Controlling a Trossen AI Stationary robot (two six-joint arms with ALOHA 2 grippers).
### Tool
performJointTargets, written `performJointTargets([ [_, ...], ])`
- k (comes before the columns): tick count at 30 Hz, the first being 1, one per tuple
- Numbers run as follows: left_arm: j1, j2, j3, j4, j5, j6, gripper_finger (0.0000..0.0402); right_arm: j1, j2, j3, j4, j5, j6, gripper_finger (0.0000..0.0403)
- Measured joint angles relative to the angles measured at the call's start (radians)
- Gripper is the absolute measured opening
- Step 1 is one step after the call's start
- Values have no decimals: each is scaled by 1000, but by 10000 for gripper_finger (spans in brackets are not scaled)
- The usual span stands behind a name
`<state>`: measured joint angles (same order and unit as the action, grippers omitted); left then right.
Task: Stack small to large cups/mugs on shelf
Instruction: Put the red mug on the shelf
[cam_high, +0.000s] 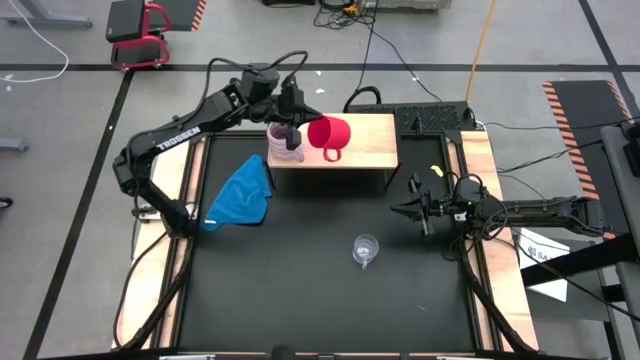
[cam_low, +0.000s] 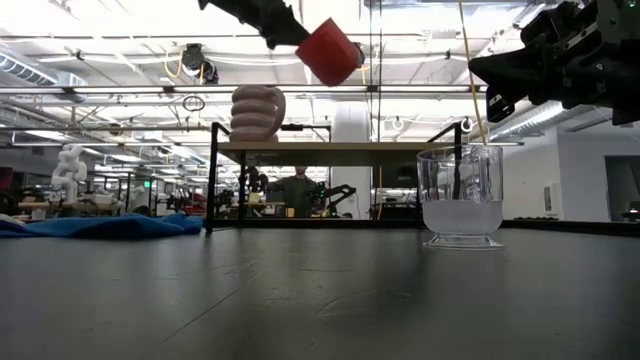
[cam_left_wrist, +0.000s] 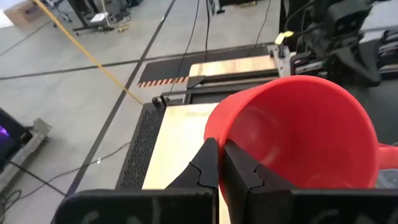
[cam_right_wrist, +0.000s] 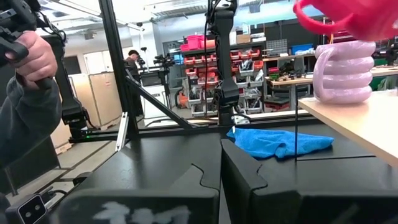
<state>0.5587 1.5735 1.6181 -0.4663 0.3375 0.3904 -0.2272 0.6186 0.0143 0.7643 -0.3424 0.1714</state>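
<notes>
A red mug (cam_high: 330, 134) hangs tilted above the light-wood shelf (cam_high: 365, 150), and my left gripper (cam_high: 303, 122) is shut on it. In the low view the red mug (cam_low: 330, 50) is well clear of the shelf board (cam_low: 340, 148). The ribbed lilac mug (cam_high: 285, 143) stands upright on the shelf's left end, just beside the red one. The clear glass cup (cam_high: 365, 248) stands on the black table, near the middle. My right gripper (cam_high: 415, 208) waits shut at the table's right side, touching nothing. My left gripper pinches the red mug's wall at the rim (cam_left_wrist: 216, 132), one finger inside the mug and one outside. The fingers come slanting down from the table's far left. The mug is lifted clear of the shelf and tilted, its handle (cam_high: 333, 153) toward the near edge.
A crumpled blue cloth (cam_high: 243, 193) lies on the table left of the shelf. Pale wooden rails (cam_high: 490, 170) run along the table's sides. A person's hand (cam_right_wrist: 31, 56) shows in the right wrist view, beside the table.
</notes>
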Motion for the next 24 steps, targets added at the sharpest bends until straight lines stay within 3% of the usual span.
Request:
performJointTargets([
  [12, 37, 50, 140, -70, -2, 8, 3, 0, 0, 0, -6, 0, 0, 0],
  [24, 46, 192, 342, -361, 21, 98, 3, 0, 0, 0, -6, 0, 0, 0],
])
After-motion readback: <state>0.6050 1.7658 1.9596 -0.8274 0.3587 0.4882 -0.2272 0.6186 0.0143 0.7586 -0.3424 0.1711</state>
